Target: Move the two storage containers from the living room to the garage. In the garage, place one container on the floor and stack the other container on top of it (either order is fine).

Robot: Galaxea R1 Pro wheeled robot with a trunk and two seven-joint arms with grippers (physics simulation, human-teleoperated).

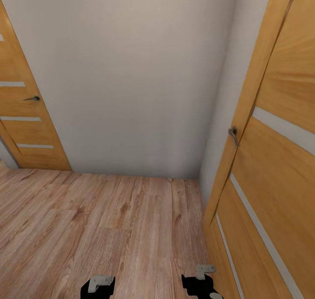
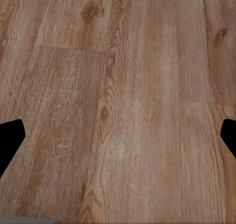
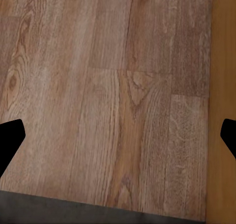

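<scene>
The two storage containers are out of view. My left gripper (image 1: 98,286) and right gripper (image 1: 201,281) hang low at the near edge of the head view, over a light wood-plank floor (image 1: 109,220). In the left wrist view the left gripper (image 2: 118,140) is open, its dark fingertips (image 2: 11,138) far apart with bare planks between them. The right gripper (image 3: 118,140) is open in the same way in the right wrist view, with nothing held.
A cream wall (image 1: 140,80) closes the way ahead. An orange wooden door (image 1: 26,115) with a dark handle stands at the left. A second orange door (image 1: 271,181) with a lever handle (image 1: 234,135) stands very close on the right, beside the right gripper.
</scene>
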